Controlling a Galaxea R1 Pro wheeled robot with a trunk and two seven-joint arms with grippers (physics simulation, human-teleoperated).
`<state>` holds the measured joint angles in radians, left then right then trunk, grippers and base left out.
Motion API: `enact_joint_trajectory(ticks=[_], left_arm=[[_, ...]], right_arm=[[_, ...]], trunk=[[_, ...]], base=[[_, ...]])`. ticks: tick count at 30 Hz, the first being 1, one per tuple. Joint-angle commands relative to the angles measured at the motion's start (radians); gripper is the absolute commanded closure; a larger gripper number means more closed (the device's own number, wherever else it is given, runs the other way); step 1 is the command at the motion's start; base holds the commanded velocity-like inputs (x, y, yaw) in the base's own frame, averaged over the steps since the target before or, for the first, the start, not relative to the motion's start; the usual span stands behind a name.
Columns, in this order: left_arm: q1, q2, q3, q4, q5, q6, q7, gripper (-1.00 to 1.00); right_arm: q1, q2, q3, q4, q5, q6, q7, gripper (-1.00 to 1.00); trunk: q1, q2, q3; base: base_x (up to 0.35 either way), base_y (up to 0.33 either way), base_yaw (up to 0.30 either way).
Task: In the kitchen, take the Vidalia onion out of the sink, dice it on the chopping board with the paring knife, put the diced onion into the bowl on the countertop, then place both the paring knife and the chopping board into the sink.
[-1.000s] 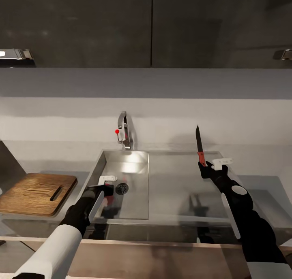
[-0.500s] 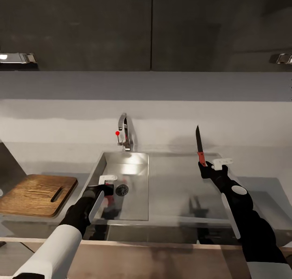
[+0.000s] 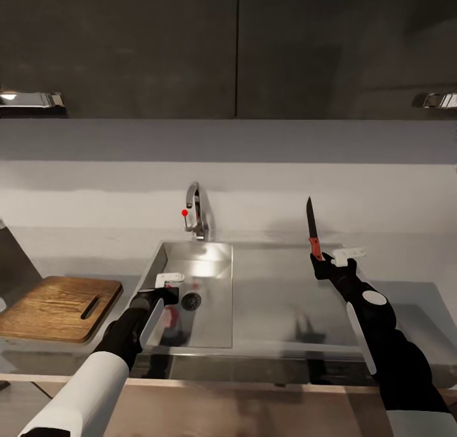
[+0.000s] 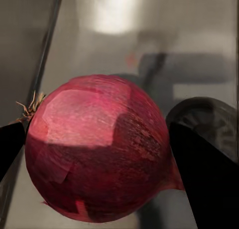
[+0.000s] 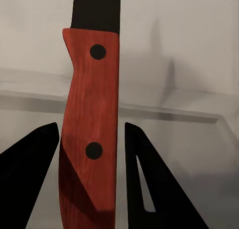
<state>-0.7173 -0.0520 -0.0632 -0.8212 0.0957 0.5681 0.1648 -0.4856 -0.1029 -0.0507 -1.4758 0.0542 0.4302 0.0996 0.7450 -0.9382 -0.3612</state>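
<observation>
In the left wrist view a round dark-red Vidalia onion [image 4: 99, 154] sits between my two black fingers, both touching its sides, with the steel sink floor behind it. My left gripper [image 3: 167, 290] is inside the sink [image 3: 212, 266], next to the dark drain [image 3: 191, 300], shut on the onion. My right gripper [image 3: 321, 263] is shut on the paring knife [image 3: 311, 224] and holds it upright, blade up, over the countertop [image 3: 285, 297] right of the basin. The red-orange handle [image 5: 92, 119] stands between the fingers. The chopping board [image 3: 57, 307] lies left of the sink. The bowl is out of view.
The curved chrome tap [image 3: 195, 210] with its red knob stands behind the basin. Dark wall cabinets [image 3: 235, 44] hang above a pale backsplash. The countertop's light wood front edge [image 3: 254, 389] runs just below both arms.
The whole picture has shifted down slightly, so the camera has tilted up. Against the sink, my left gripper has risen a little. The right gripper and knife keep their place.
</observation>
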Motion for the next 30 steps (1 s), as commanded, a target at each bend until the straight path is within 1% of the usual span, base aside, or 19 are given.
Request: enact_joint_trajectory(ticks=[1, 3, 7, 11, 12, 13, 15, 20, 23, 28, 30], left_arm=[[-0.001, 0.0, -0.003, -0.002, 0.01, 0.002, 0.009, 1.0], [-0.001, 0.0, -0.003, -0.002, 0.01, -0.019, 0.009, 1.0], [-0.001, -0.001, -0.003, -0.003, 0.01, -0.03, 0.008, 1.0], [-0.001, -0.015, -0.004, -0.007, 0.01, -0.032, 0.007, 1.0], [-0.001, -0.018, -0.007, -0.033, 0.01, -0.033, 0.006, 1.0], [-0.001, -0.018, -0.012, -0.047, 0.01, -0.033, 0.006, 1.0], [-0.001, -0.018, -0.037, -0.067, 0.01, -0.033, 0.006, 1.0], [-0.001, -0.017, -0.087, -0.081, 0.01, -0.034, 0.005, 1.0], [-0.001, -0.017, -0.095, -0.094, 0.01, -0.041, 0.005, 1.0], [0.001, -0.013, -0.1, -0.139, 0.011, -0.086, 0.005, 1.0], [0.001, -0.01, -0.101, -0.144, 0.012, -0.09, 0.005, 1.0]], right_arm=[[-0.001, 0.0, -0.002, -0.001, 0.006, 0.005, 0.008, 1.0], [-0.001, 0.0, -0.001, -0.001, 0.006, 0.005, 0.008, 1.0], [-0.001, 0.0, -0.002, -0.001, 0.006, 0.005, 0.008, 1.0], [-0.001, 0.0, -0.001, -0.001, 0.006, 0.005, 0.008, 1.0], [-0.001, 0.0, -0.001, -0.001, 0.006, 0.005, 0.008, 1.0], [-0.001, 0.0, -0.001, -0.001, 0.006, 0.005, 0.008, 1.0], [-0.001, 0.0, -0.001, -0.001, 0.006, 0.005, 0.008, 1.0], [-0.001, 0.0, -0.001, -0.001, 0.006, 0.005, 0.008, 1.0], [-0.001, 0.0, -0.001, -0.001, 0.006, 0.005, 0.008, 1.0], [-0.001, 0.0, -0.001, -0.001, 0.006, 0.005, 0.008, 1.0], [-0.001, 0.0, -0.001, -0.001, 0.006, 0.005, 0.008, 1.0]], trunk=[[0.0, -0.001, 0.0], [0.0, -0.001, 0.004], [0.0, -0.001, 0.01], [0.0, -0.001, 0.016], [0.0, -0.001, 0.018], [0.0, -0.001, 0.02], [0.0, -0.001, 0.023], [0.0, -0.001, 0.031], [0.0, -0.001, 0.036], [0.0, -0.001, 0.044], [0.0, -0.001, 0.047]], base=[[0.0, 0.0, 0.0], [0.0, 0.0, 0.0], [0.0, 0.0, 0.0], [0.0, 0.0, 0.0], [0.0, 0.0, 0.0], [0.0, 0.0, 0.0], [0.0, 0.0, 0.0], [0.0, 0.0, 0.0], [0.0, 0.0, 0.0], [0.0, 0.0, 0.0], [0.0, 0.0, 0.0]])
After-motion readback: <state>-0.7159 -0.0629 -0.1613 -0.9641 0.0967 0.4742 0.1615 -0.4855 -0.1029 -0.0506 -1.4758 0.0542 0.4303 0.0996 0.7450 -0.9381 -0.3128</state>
